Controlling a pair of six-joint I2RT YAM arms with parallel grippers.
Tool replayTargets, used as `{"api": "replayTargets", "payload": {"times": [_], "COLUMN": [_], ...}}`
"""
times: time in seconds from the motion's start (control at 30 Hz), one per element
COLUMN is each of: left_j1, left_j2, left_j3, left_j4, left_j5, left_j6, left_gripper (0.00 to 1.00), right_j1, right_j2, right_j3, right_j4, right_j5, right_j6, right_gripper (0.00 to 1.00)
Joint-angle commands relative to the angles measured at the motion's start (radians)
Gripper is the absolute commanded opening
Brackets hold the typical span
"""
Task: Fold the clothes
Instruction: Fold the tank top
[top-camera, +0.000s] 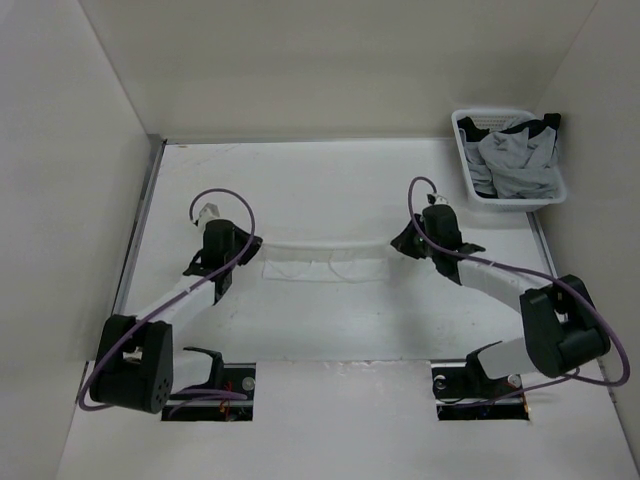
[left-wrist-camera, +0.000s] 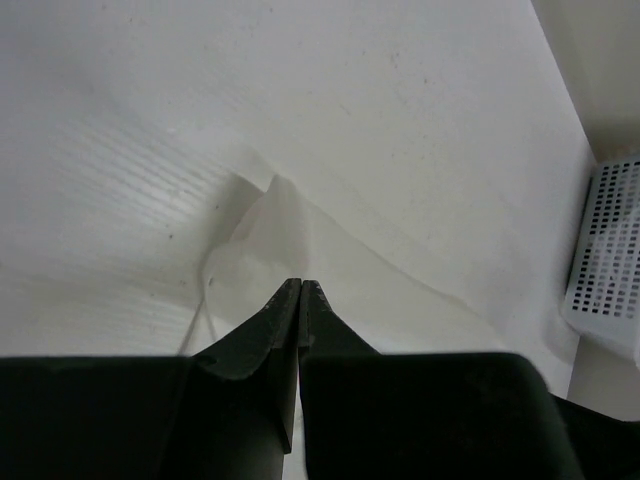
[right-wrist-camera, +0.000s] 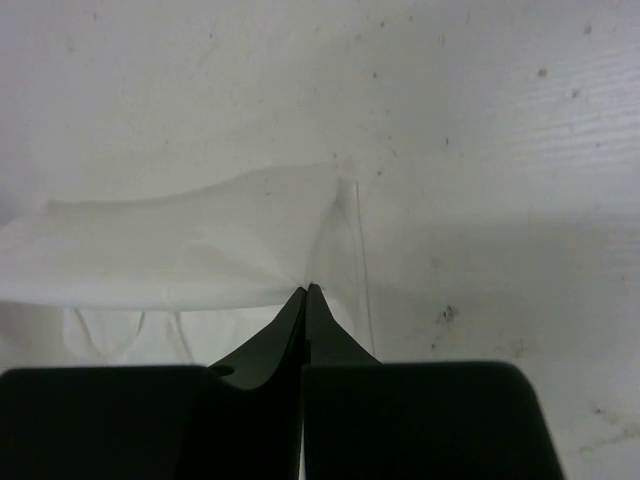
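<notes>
1. Between the two arms, near the middle of the table (top-camera: 300, 190), lies the white garment (top-camera: 325, 268). It is spread as a wide, low strip and is hard to tell from the white surface under it.
2. The left gripper (left-wrist-camera: 301, 287) has its jaws pressed together at the garment's left end. The cloth rises to a small peak right at the tips, so I judge it to be pinching the thin fabric rather than closed on nothing.
3. The right gripper (right-wrist-camera: 307, 291) is also clamped shut, at the garment's right end. Its wrist view shows an upper layer lifted off the layer below, with a shadow between them.
4. From above, the raised far edge runs in a shallow curve from one gripper to the other, while the near part lies flat on the table. Holding both ends at once likely stretches that edge so it can travel as one line without bunching.
5. The fold looks under way but not laid. The held edge probably has to be carried over the flat part, with both arms moving evenly.
6. The basket (top-camera: 490, 116), holding grey and black garments (top-camera: 515, 160), sits at the far right corner. It is well apart from the fold.
</notes>
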Motion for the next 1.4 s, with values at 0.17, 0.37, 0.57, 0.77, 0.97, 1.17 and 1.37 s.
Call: {"api": "replayTargets", "payload": {"times": [0.17,0.37,0.57,0.77,0.97,1.17,1.37], "left_j1": [0.010,0.000,0.003,0.001,0.001,0.047,-0.002], "left_j2": [-0.190,-0.252,-0.352,-0.488,-0.516,-0.615,-0.682], "left_j3": [-0.168,-0.248,-0.318,-0.351,-0.372,-0.360,-0.291], "left_j4": [0.052,0.031,-0.001,-0.086,-0.155,-0.245,-0.259], "left_j5": [0.050,0.056,0.070,0.078,0.085,0.089,0.027], "left_j6": [-0.004,-0.004,-0.013,-0.013,-0.004,-0.013,-0.027], "left_gripper": [0.00,0.00,0.00,0.01,0.11,0.25,0.26], "right_j1": [0.074,0.128,0.200,0.254,0.261,0.272,0.226], "right_j2": [-0.160,-0.169,-0.235,-0.317,-0.311,-0.405,-0.395], "right_j3": [-0.140,-0.210,-0.269,-0.302,-0.336,-0.296,-0.267], "right_j4": [0.041,0.003,-0.047,-0.112,-0.121,-0.187,-0.111], "right_j5": [0.073,0.112,0.147,0.169,0.163,0.196,0.195], "right_j6": [0.021,0.055,0.130,0.188,0.208,0.153,0.069], "right_gripper": [0.00,0.00,0.00,0.00,0.06,0.24,0.38]}}
